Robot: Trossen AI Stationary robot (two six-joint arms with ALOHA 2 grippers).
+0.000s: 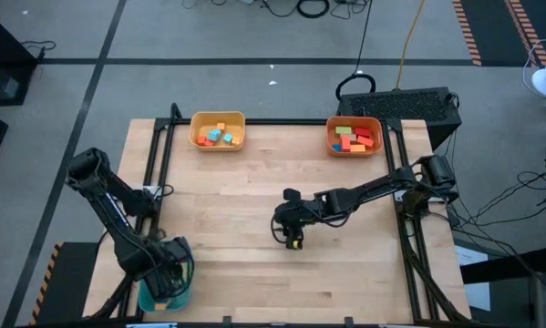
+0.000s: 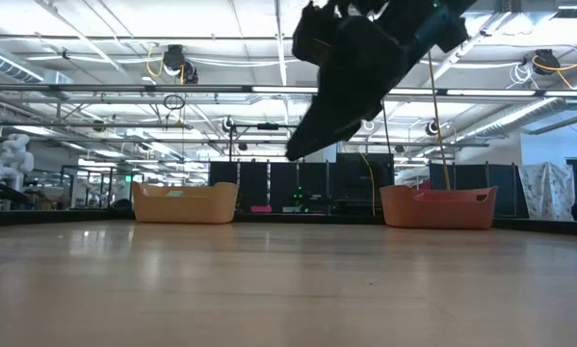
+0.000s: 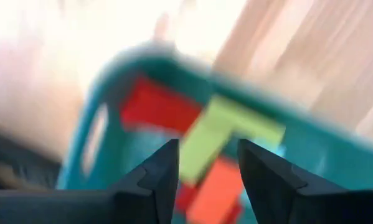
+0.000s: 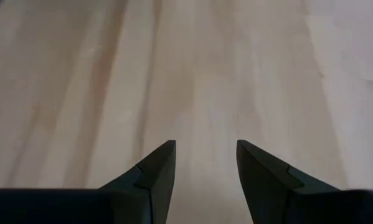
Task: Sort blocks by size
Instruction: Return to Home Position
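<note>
The table [image 1: 254, 191] is showing no loose piece in the high view, so the sorting is looking done, with only the arms' return to rest seeming to remain. The blocks [image 1: 350, 137] are sitting in bins: the biggest in the teal bin [image 1: 149, 299] at lower left, middling ones in the orange bin [image 1: 355, 153] at upper right, the smallest in the yellow bin [image 1: 195, 128] at upper centre-left. The left gripper [image 3: 206, 148] is hanging over the teal bin, fingers moderately apart and gripping nothing. The right gripper [image 4: 205, 144] is hovering mid-table, likewise parted and empty. In the teal bin a green bar [image 3: 248, 124] is lying beside a red block [image 3: 158, 106], its long axis seeming to run toward the frame's right, though blur is making that uncertain.
</note>
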